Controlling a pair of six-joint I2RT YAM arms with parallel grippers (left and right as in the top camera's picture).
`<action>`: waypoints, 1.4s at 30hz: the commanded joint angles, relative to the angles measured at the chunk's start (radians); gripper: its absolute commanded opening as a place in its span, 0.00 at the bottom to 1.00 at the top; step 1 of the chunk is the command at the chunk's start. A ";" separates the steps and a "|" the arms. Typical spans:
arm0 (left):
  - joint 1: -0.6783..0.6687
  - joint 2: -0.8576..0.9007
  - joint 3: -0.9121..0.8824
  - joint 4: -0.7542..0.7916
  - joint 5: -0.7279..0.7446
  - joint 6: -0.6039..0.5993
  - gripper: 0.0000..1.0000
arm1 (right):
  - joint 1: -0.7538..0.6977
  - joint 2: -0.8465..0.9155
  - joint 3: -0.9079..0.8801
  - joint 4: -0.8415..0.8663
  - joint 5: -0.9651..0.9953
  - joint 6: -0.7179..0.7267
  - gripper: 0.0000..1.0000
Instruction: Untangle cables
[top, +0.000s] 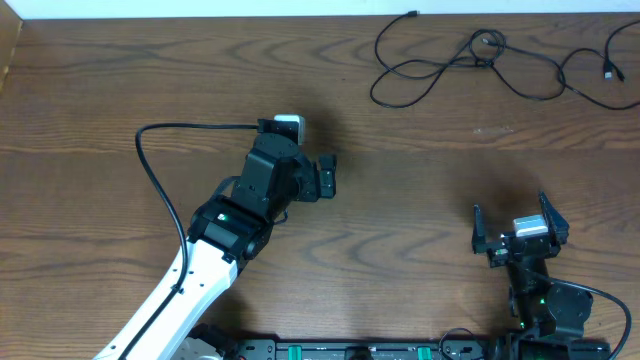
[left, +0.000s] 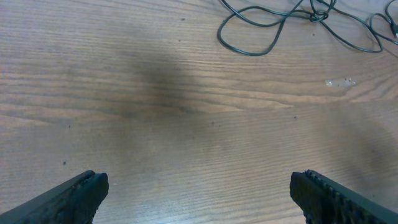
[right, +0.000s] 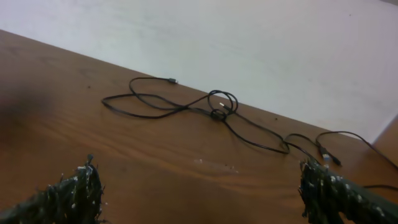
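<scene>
The cables (top: 487, 42) are thin black cords looped together near the table's far right edge, with a knot in the middle and small plug ends. My left gripper (top: 330, 177) stands open at the table's middle, well short of them. In the left wrist view its fingers (left: 81, 194) are wide apart over bare wood, and the cables (left: 318, 14) lie at the top. My right gripper (top: 510, 212) is open near the front right, with nothing between its fingers. The right wrist view shows the cables (right: 219, 114) lying ahead of the right gripper (right: 202, 190), near the table's far edge.
A thick black wire (top: 160, 190) curves from the left arm across the wood on the left. The brown wooden table (top: 420, 200) ends at a pale strip along its far edge (top: 200, 8).
</scene>
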 joint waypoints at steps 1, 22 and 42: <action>0.003 0.005 0.003 0.000 -0.012 0.002 1.00 | -0.002 -0.002 -0.002 -0.006 0.008 -0.018 0.99; 0.002 0.005 0.003 0.000 -0.012 0.003 1.00 | -0.002 0.000 -0.002 -0.007 0.008 -0.018 0.99; 0.007 -0.014 -0.021 -0.218 -0.248 0.086 0.98 | -0.002 0.000 -0.002 -0.007 0.008 -0.018 0.99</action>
